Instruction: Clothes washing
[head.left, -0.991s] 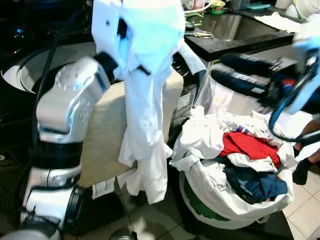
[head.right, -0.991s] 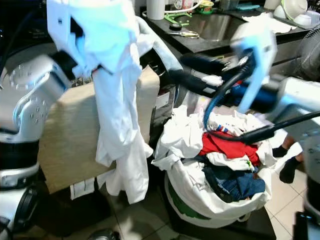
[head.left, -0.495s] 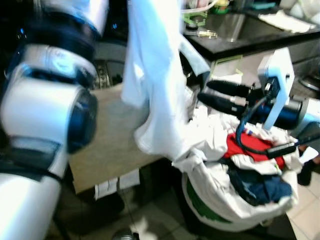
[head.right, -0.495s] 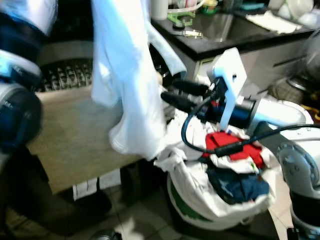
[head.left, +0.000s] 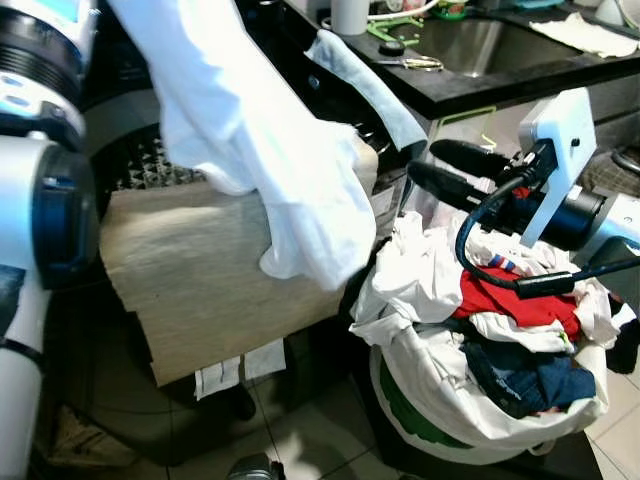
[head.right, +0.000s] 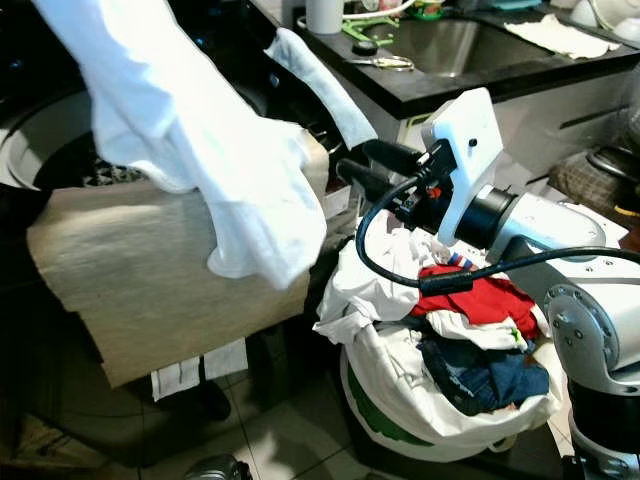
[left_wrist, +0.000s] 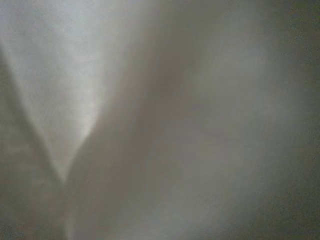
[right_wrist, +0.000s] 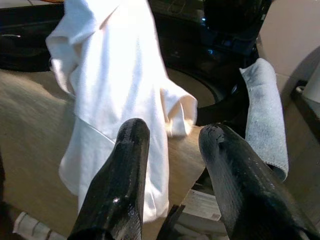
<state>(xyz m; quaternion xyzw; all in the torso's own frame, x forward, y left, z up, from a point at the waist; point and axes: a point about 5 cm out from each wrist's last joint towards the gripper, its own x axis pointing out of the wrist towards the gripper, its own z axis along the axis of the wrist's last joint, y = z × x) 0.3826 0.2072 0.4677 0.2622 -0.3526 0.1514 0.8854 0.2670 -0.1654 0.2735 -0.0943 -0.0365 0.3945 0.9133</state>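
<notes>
**White garment hangs between washer opening and laundry basket**

The white garment (head.left: 262, 160) hangs from up at 11 o'clock in the head views, its long axis slanting down toward 5 o'clock, its loose lower end dangling over the beige cloth (head.left: 190, 270) that drapes the front of the washer. The dark round washer drum opening (head.right: 60, 150) lies behind and at about 9 o'clock from that hem, so the next move, as I judge it, is to carry the garment that way and lower it in.

The left arm (head.left: 40, 200) rises at the picture's left edge, nearer the drum; its fingers are hidden in pale fabric in the left wrist view, so their state cannot be told.

The right gripper (right_wrist: 172, 150), fingers spread wide and empty, points at the garment from 3 o'clock, above the full laundry basket (head.left: 440, 410) of white, red and blue clothes.
</notes>
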